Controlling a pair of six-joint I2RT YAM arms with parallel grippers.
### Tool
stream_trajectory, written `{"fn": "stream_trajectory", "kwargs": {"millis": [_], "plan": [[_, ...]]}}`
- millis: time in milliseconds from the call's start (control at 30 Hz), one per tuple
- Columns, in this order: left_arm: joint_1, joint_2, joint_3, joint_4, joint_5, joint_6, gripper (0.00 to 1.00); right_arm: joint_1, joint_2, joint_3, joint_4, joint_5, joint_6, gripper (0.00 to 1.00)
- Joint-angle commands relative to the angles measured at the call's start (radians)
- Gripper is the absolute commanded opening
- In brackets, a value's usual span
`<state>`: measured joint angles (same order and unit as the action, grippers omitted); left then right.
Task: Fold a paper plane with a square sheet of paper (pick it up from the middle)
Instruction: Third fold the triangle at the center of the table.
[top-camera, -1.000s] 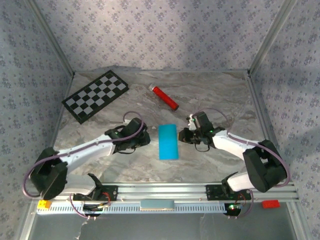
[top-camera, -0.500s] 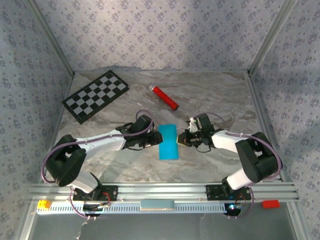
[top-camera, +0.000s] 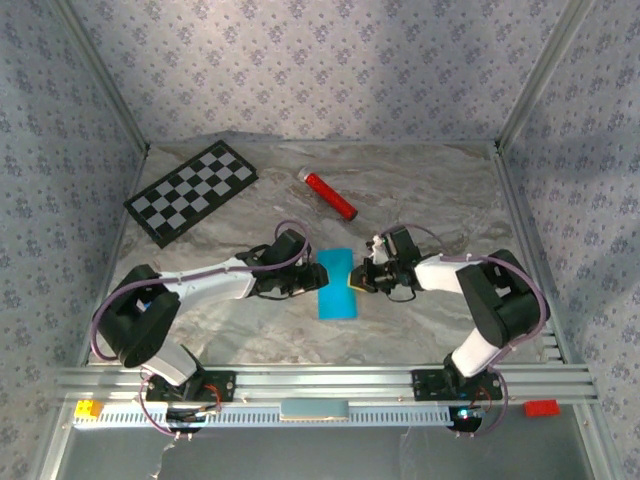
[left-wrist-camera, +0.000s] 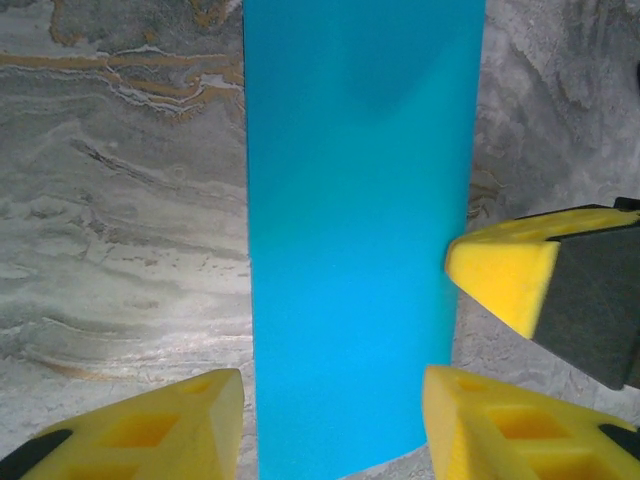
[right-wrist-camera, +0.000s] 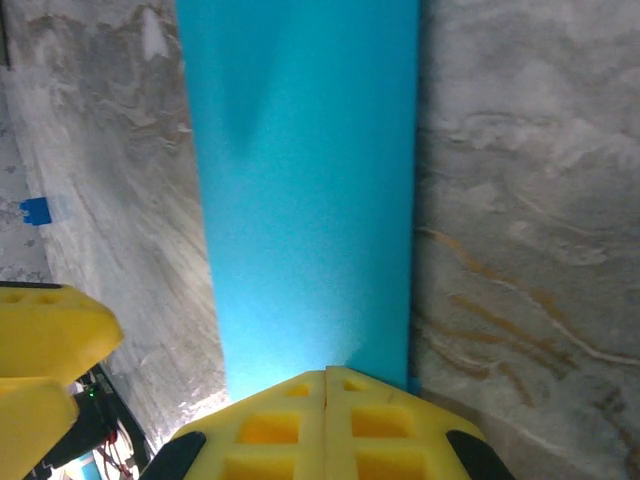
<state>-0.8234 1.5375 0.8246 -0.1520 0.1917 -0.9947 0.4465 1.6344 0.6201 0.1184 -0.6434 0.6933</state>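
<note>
blue paper (top-camera: 336, 284): flat strip, frame centre | left gripper (left-wrist-camera: 335, 425): jaws open astride it | right gripper (right-wrist-camera: 326, 395): jaws closed at its edge

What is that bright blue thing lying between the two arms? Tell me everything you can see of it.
It is a sheet of paper, thin, plain bright cyan, unmarked. It shows as a narrow rectangle, perhaps folded in half, lying flat on the marbled table, long side running away from the arm bases. The right gripper, jaws shut, rests its tips on the right long edge. The left gripper, jaws open, sits at the left edge; contact there is unclear.
</note>
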Motion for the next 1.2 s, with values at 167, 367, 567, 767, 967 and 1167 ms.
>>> {"fn": "stream_trajectory", "kwargs": {"millis": [167,367,567,767,967,1167], "plan": [[0.034,0.032,0.023,0.039,0.047,-0.009,0.51,-0.044,0.062,-0.078,0.052,0.01,0.045,0.01],[0.039,0.08,0.04,0.068,0.081,-0.016,0.47,-0.048,0.058,-0.085,0.046,0.008,0.04,0.01],[0.039,0.132,0.053,0.098,0.116,-0.028,0.43,-0.049,0.061,-0.082,0.046,0.008,0.041,0.01],[0.039,0.162,0.061,0.096,0.123,-0.024,0.42,-0.05,0.071,-0.082,0.046,0.003,0.037,0.01],[0.039,0.182,0.068,0.095,0.126,-0.02,0.42,-0.05,0.074,-0.085,0.046,0.002,0.036,0.01],[0.039,0.19,0.069,0.086,0.119,-0.018,0.42,-0.051,0.077,-0.084,0.048,0.001,0.036,0.01]]}}
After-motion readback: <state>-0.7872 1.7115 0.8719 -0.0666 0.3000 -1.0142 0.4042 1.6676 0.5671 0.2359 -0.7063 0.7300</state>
